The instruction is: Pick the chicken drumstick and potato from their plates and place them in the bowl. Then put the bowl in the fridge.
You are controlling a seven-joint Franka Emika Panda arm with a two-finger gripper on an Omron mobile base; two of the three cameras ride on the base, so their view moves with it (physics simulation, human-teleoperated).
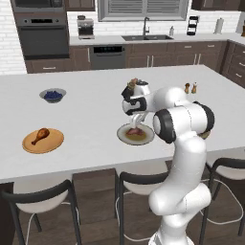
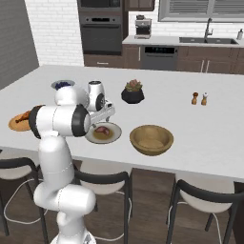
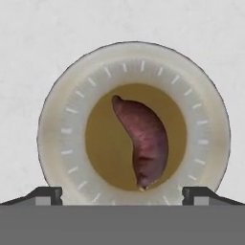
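The potato, a curved reddish-purple lump, lies in the tan centre of the grey-rimmed plate, directly below my gripper. My gripper hangs open just above that plate, nothing between its fingers. The chicken drumstick rests on the flat wooden plate at the counter's front left. To the right of the potato plate the big wooden bowl stands empty. At the far left rises a tall grey face; I cannot tell whether it is the fridge.
A small bowl of blueberries sits behind the drumstick. A black plant pot stands behind the potato plate, two shakers further right. Dark stools line the counter's near edge. The wall oven is far behind.
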